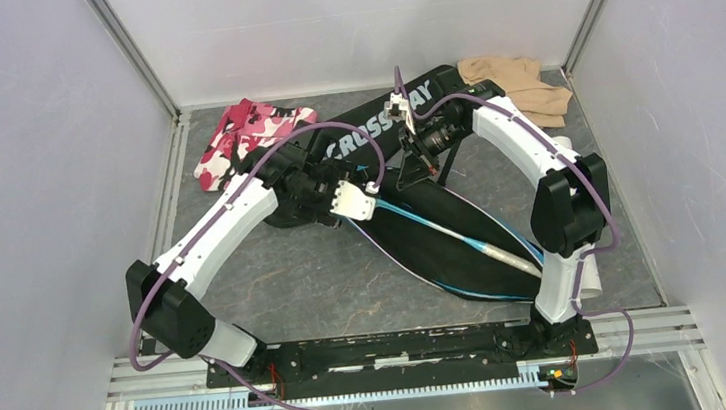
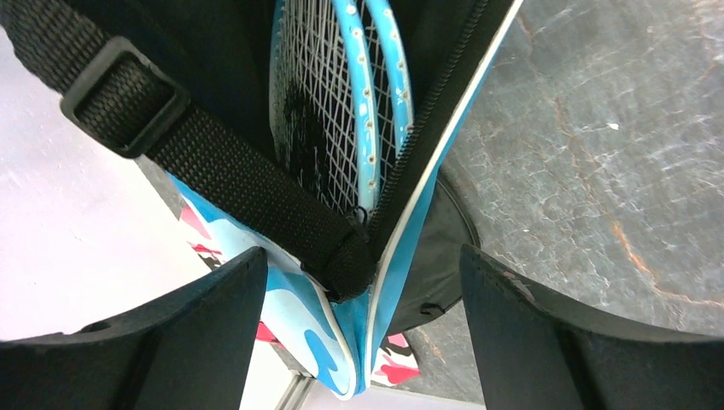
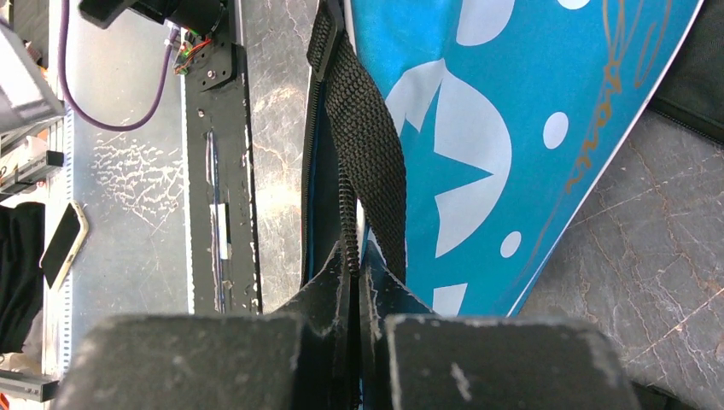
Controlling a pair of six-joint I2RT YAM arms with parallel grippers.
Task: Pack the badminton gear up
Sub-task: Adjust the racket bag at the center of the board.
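mostly: coarse woven strap (image 2: 213, 162), glossy blue cover (image 3: 546, 51), netted rackets (image 2: 341, 94)

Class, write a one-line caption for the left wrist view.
Open left gripper straddles the end of the blue racket cover; two blue rackets show through its open zip.

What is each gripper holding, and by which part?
Right gripper is shut on the blue racket cover, pinching its zipper edge beside the strap. Left gripper is open and holds nothing.
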